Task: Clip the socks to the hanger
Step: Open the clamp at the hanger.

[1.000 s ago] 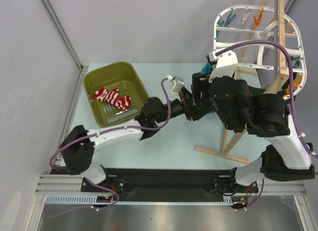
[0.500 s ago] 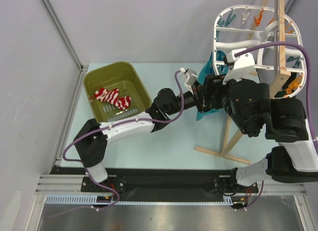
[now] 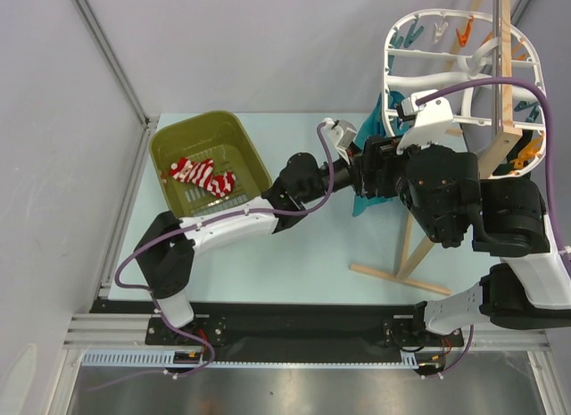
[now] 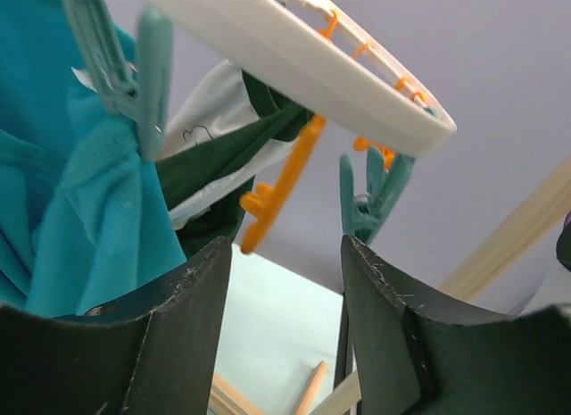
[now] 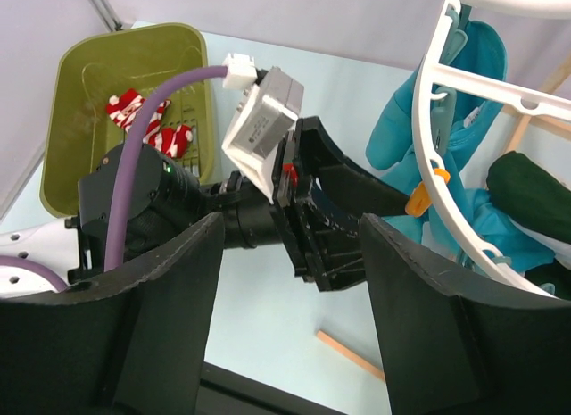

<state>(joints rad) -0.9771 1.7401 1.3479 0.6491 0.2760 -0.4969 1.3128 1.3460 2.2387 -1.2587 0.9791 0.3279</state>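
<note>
Two red-and-white striped socks (image 3: pixel 203 177) lie in the olive basket (image 3: pixel 192 122); they also show in the right wrist view (image 5: pixel 147 120). The white oval hanger (image 3: pixel 390 53) hangs on the wooden stand at the right. My left gripper (image 3: pixel 359 176) is open and empty, reaching just under the hanger's rim (image 4: pixel 294 58), close to a teal clip (image 4: pixel 134 67) and an orange clip (image 4: pixel 277 187). My right gripper (image 3: pixel 375 165) is open and empty right beside it. The right wrist view looks past the right gripper's fingers (image 5: pixel 419 326) onto the left gripper (image 5: pixel 330 219).
Teal cloths (image 3: pixel 370 120) and a dark green cloth (image 5: pixel 526 187) hang clipped on the hanger. The wooden stand (image 3: pixel 504 67) has a base bar (image 3: pixel 397 277) lying on the table. Both arms crowd together beside the hanger's left rim.
My left arm has shifted a little sideways at the hanger. My right arm has barely moved beside it. Both grippers stay open and empty.
</note>
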